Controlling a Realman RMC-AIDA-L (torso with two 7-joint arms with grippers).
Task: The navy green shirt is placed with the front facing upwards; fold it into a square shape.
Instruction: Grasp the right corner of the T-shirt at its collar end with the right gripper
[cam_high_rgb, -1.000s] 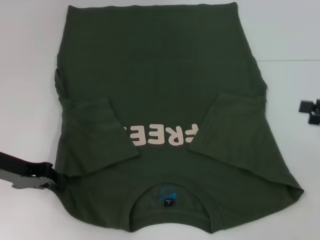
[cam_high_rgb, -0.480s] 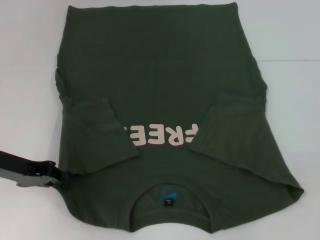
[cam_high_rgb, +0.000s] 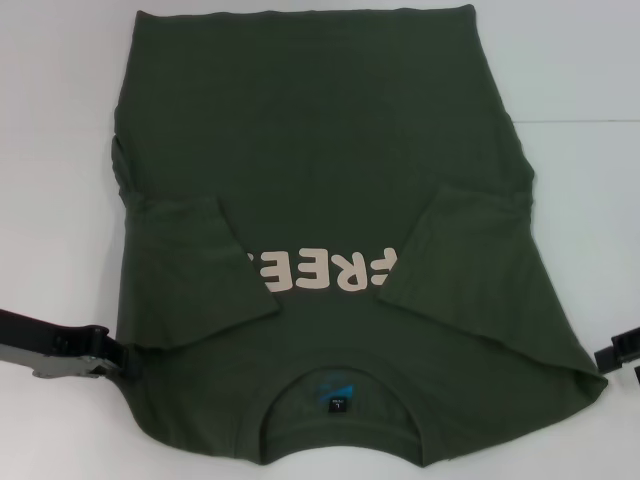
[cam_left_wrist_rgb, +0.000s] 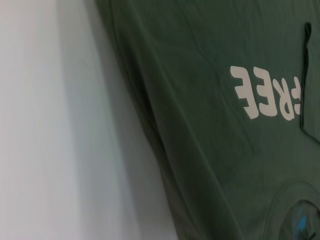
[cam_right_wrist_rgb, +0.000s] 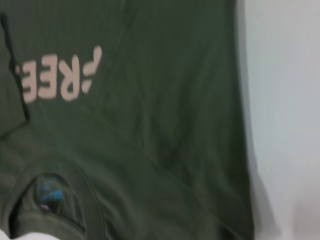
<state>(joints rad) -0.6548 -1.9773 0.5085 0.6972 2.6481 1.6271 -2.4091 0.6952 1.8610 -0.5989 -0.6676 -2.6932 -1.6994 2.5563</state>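
A navy green shirt (cam_high_rgb: 330, 200) lies flat and front-up on a white table (cam_high_rgb: 50, 120), filling most of the head view, with its collar (cam_high_rgb: 340, 400) nearest the robot. Both short sleeves are folded inward over the chest, partly covering the pale pink lettering (cam_high_rgb: 320, 270), and a small blue neck label (cam_high_rgb: 337, 403) shows inside the collar. The left gripper (cam_high_rgb: 110, 352) sits at the shirt's left shoulder edge, touching the fabric; whether it is wide, narrow or holding cloth cannot be told. The right gripper (cam_high_rgb: 618, 348) sits just beside the shirt's right shoulder corner at the frame edge, open and not holding cloth. Both wrist views show green fabric, lettering and bare table.
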